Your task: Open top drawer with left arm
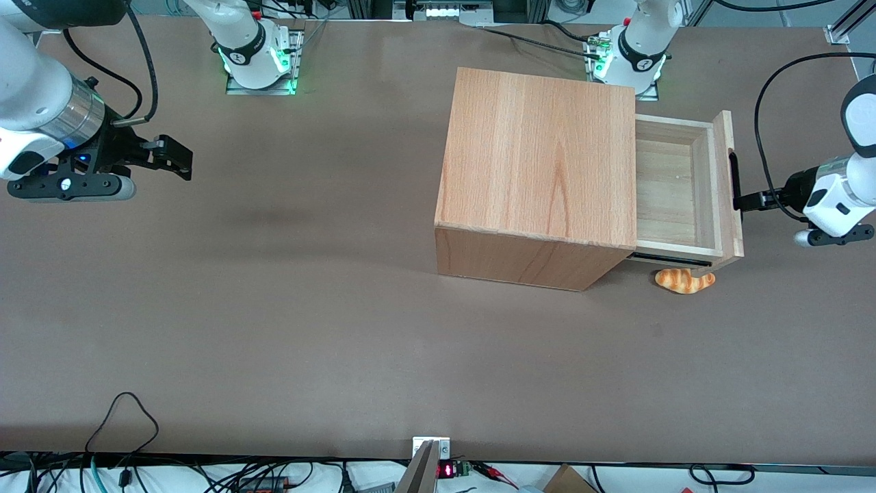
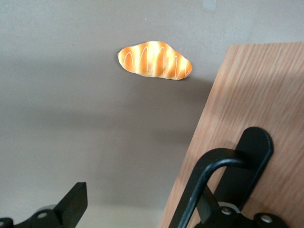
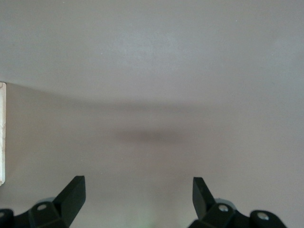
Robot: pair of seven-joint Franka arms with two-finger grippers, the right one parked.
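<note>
Front view: The large plain light-wood cabinet (image 1: 540, 174) stood on the brown tabletop (image 1: 274, 329), toward the working arm's end. Its shallow light-wood top drawer (image 1: 688, 188) was drawn partway out, exposing the paler wood interior. The long slim black bar handle (image 1: 733, 179) ran along the flat front panel. The white left arm (image 1: 845, 195) reached in from the table's edge, and its small black two-finger gripper (image 1: 746, 201) sat at the handle, touching it. An orange striped croissant-shaped toy (image 1: 685, 281) lay on the tabletop just below the drawer's front corner, nearer to the camera than the gripper.

Left wrist view: The drawer's wood-grain front panel (image 2: 256, 109) and the black bar handle (image 2: 209, 183) were close to the camera. The fingers (image 2: 71, 205) stood apart: one was out over the bare tabletop (image 2: 71, 104), and the handle ran down toward the other finger's mount. No clamping grip on the handle was visible. The croissant toy (image 2: 155, 60) lay on the tabletop, apart from the panel.

Right wrist view: Bare tabletop (image 3: 152, 71) appeared between and beyond the gripper's two fingers, with a pale wooden edge at the left border.
</note>
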